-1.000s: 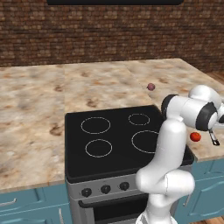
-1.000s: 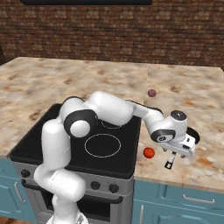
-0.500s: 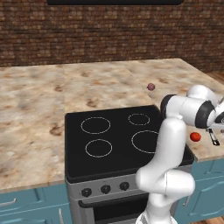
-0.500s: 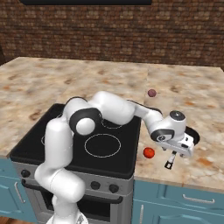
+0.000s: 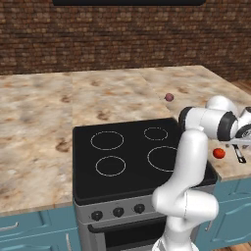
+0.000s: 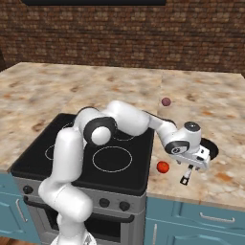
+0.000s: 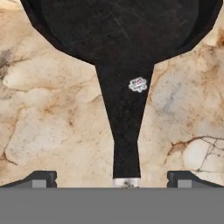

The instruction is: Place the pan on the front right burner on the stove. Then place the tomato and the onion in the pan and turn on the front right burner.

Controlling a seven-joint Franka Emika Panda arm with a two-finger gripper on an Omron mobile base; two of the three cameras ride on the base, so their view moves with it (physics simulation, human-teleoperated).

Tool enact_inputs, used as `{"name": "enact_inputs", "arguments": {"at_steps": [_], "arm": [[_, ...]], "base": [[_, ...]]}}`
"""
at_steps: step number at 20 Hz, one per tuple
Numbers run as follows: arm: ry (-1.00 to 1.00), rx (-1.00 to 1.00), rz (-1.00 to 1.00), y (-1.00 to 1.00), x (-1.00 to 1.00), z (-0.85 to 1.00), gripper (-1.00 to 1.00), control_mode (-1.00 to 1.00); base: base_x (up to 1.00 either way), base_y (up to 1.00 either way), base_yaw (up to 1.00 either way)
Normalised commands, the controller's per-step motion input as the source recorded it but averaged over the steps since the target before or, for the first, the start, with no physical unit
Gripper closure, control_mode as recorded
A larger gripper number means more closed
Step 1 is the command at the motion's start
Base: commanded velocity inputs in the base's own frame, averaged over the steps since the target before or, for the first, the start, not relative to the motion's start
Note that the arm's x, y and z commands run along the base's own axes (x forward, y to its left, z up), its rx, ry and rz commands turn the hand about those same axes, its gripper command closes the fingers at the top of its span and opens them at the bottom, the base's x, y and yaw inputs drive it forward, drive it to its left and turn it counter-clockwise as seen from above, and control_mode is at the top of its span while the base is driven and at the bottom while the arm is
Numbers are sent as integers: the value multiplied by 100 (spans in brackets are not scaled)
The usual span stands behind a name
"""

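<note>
The black pan [image 7: 122, 30] lies on the marble counter to the right of the stove [image 5: 128, 172], its dark handle [image 7: 126, 144] running down between my fingertips [image 7: 42, 178]. My gripper [image 7: 113, 179] hangs open straddling the handle's end, touching nothing. From the right base view my gripper [image 6: 192, 164] covers most of the pan [image 6: 212, 149]. The red tomato [image 6: 163, 166] rests on the counter just left of the handle. Farther back lies the purplish onion [image 6: 166, 101]. The front right burner [image 5: 164, 158] is bare.
The stove's knobs [image 5: 118, 212] line its steel front. The counter's front edge [image 6: 196, 198] runs close below the pan handle. A brick wall [image 5: 122, 39] closes the back. My arm stretches across the cooktop's right side.
Hardly anything differs; my hand stays over the pan handle with its jaws wide, and the tomato, onion and pan have not moved.
</note>
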Motion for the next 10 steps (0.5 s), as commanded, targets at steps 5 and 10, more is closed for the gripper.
{"name": "enact_inputs", "arguments": {"at_steps": [5, 10], "arm": [[1, 0, 0, -14, 26, -22, -100, -100], [0, 0, 0, -22, 25, -19, -100, -100]], "base": [[0, 0, 0], [0, 0, 0]]}}
